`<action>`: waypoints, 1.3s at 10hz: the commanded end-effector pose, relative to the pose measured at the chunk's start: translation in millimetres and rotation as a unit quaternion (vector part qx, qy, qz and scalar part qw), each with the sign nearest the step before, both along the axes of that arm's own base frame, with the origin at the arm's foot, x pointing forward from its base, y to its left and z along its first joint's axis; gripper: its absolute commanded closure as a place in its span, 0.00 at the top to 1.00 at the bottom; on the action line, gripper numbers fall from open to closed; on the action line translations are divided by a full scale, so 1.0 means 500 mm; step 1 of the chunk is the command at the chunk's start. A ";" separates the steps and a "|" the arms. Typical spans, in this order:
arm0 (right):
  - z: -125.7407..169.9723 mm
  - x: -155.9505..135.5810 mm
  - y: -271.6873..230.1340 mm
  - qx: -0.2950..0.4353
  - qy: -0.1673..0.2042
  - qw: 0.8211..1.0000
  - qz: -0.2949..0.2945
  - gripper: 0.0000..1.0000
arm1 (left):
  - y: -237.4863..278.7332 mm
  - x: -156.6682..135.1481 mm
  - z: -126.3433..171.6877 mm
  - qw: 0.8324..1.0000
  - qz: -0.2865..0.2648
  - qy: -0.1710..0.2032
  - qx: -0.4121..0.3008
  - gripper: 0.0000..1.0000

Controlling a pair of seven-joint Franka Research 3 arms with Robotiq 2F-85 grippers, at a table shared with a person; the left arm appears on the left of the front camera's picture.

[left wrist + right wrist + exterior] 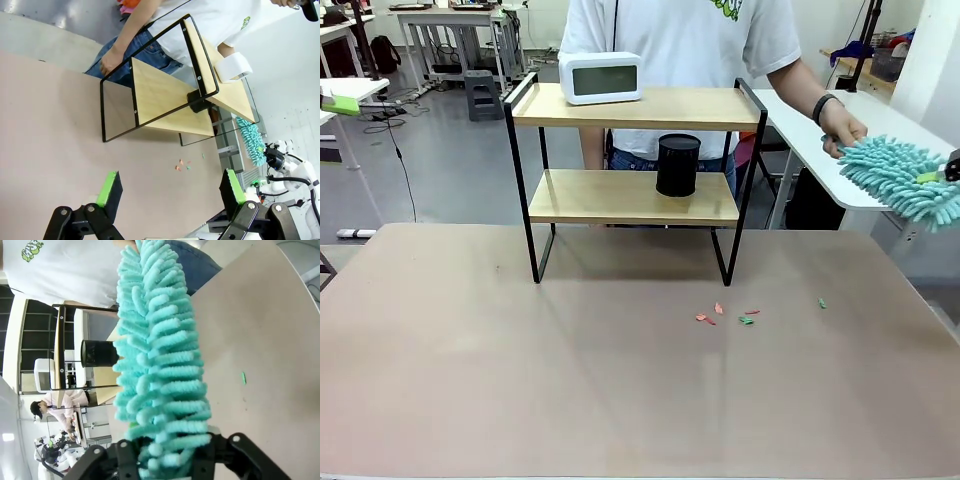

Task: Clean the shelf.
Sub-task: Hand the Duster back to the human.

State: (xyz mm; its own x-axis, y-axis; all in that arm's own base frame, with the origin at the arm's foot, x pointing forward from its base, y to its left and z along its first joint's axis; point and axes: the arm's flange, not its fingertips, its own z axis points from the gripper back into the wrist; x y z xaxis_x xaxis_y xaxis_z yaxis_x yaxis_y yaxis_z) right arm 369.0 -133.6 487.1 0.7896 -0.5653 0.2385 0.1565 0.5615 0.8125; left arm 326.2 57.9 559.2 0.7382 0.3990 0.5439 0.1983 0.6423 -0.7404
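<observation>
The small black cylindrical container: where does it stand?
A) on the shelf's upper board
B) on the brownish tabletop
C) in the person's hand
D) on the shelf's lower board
D: the small black cylindrical container stands on the lower light wooden board of the black-framed shelf, under the white clock.

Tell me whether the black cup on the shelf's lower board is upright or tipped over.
Upright. The black cup stands on its base on the lower board of the shelf, sides vertical, rim on top.

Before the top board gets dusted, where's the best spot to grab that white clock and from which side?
Grip the white clock across its short front-to-back depth, coming from above. It stands upright at the left end of the shelf top board with open space overhead. Its long face looks too wide for the open left gripper, though that is only a guess.
</observation>
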 end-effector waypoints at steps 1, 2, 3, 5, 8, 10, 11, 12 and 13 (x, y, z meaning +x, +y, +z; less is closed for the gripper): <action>0.001 -0.012 -0.012 0.014 -0.007 1.000 0.014 1.00 | 0.002 -0.005 0.001 1.000 0.001 0.004 -0.001 1.00; -0.001 -0.010 -0.014 0.021 -0.008 1.000 0.016 1.00 | 0.002 -0.005 0.001 1.000 0.001 0.004 -0.001 1.00; -0.003 -0.009 -0.009 0.036 -0.017 0.999 0.021 1.00 | 0.002 -0.005 0.001 1.000 0.001 0.004 -0.001 1.00; 0.000 -0.009 0.008 0.051 -0.027 0.997 0.046 1.00 | -0.030 -0.006 0.001 0.990 -0.114 0.000 -0.078 1.00; 0.037 -0.002 0.143 0.164 -0.097 0.970 0.148 1.00 | -0.199 0.079 -0.105 0.932 -0.289 0.062 -0.208 1.00; 0.029 0.018 0.302 0.289 -0.103 0.925 0.223 1.00 | -0.275 0.105 -0.167 0.921 -0.316 0.086 -0.209 1.00; 0.019 0.024 0.343 0.267 -0.084 0.932 0.230 1.00 | -0.263 0.117 -0.173 0.931 -0.290 0.115 -0.190 1.00; 0.064 -0.002 0.246 0.213 -0.102 0.954 0.184 1.00 | -0.285 0.062 -0.153 0.924 -0.307 0.067 -0.217 1.00; 0.064 -0.002 0.246 0.213 -0.102 0.954 0.184 1.00 | -0.285 0.062 -0.153 0.924 -0.307 0.067 -0.217 1.00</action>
State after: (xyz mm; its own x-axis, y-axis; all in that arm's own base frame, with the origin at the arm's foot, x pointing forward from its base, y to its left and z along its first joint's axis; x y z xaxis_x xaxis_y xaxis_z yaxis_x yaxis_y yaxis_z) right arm 370.2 17.8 511.3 0.9321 -0.3057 0.1943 -0.1693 0.1064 0.9798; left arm 371.3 -88.3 464.5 0.9610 0.0217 0.2758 0.2727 0.0938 -0.9575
